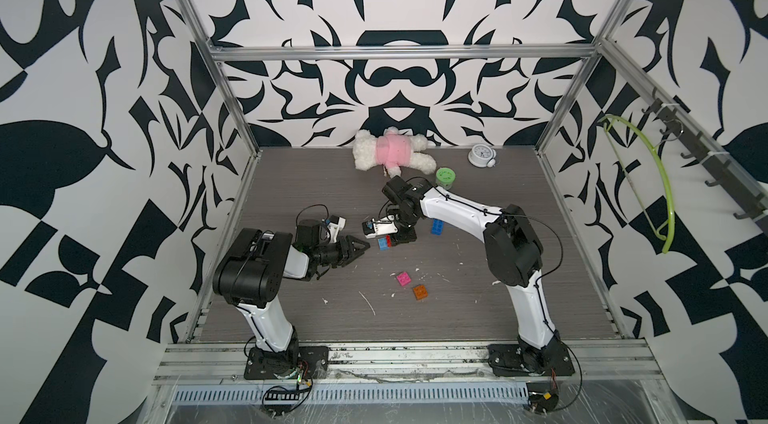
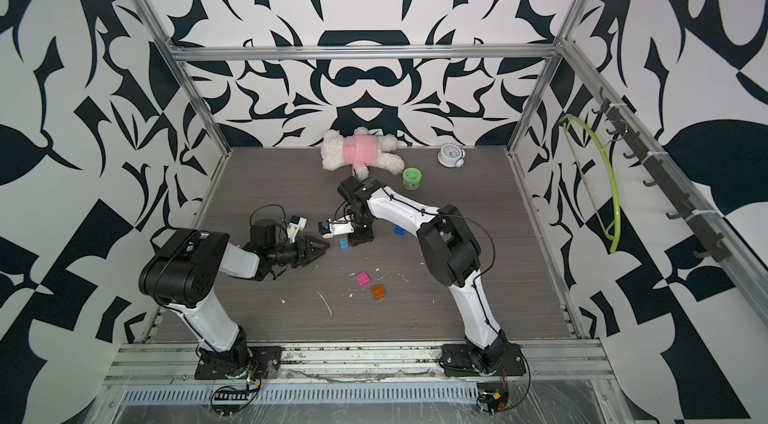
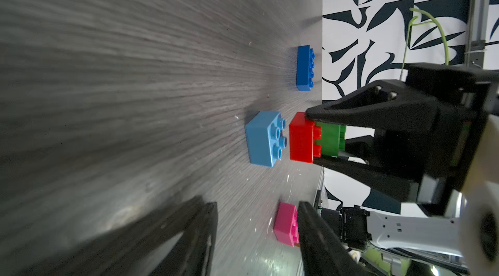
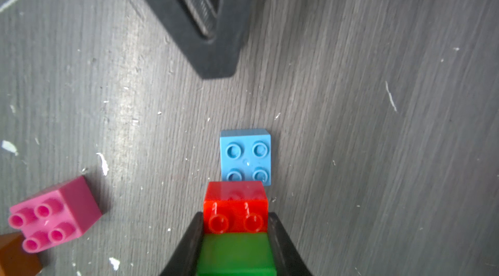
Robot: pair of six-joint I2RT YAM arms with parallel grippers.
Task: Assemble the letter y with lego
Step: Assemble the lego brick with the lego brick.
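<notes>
Bottom centre, the right gripper (image 4: 235,218) clamps the green brick (image 4: 236,253), joined to the red brick (image 4: 235,193), beside the light blue brick (image 4: 245,155). The left gripper (image 3: 258,207) stands part open, empty.

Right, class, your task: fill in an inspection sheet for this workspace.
Surface: grey wood-grain table, white flecks.
Job's things: red-green pair held just above light blue brick, not joined; dark blue brick, pink brick and orange brick loose.
Clutter: plush toy, clock, green tub at the back.
Grippers: right gripper shut on red-green pair; left gripper open, empty.
Cables: black cable looped over left wrist.
Surroundings: patterned walls, metal frame, green hanger on hooks.
</notes>
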